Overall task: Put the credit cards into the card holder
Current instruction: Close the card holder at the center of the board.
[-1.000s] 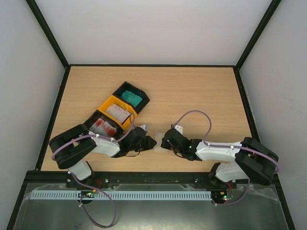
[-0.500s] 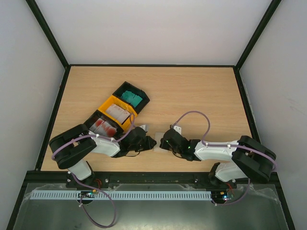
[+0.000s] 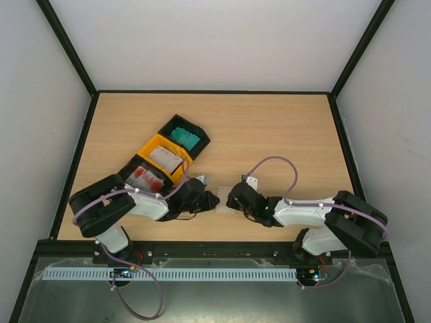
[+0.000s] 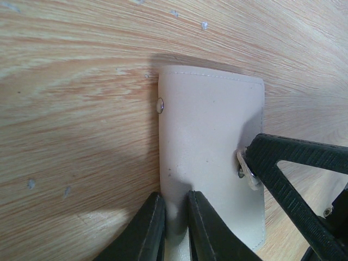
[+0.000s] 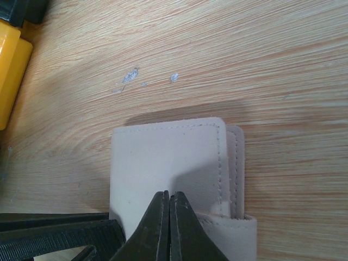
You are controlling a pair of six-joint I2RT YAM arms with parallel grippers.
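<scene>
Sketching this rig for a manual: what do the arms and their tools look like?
The left arm and right arm have white links, bulky black joints and a lilac cable each. The left tool and right tool end in slim black fingers.

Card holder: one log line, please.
card holder on table | left pincer shut on edge | right pincer shut at tab | cards in bins

Beige card holder [image 4: 209, 136] (stitched edge); black, yellow bins [image 3: 151, 143]; woodgrain table [image 3: 269, 128].
</scene>
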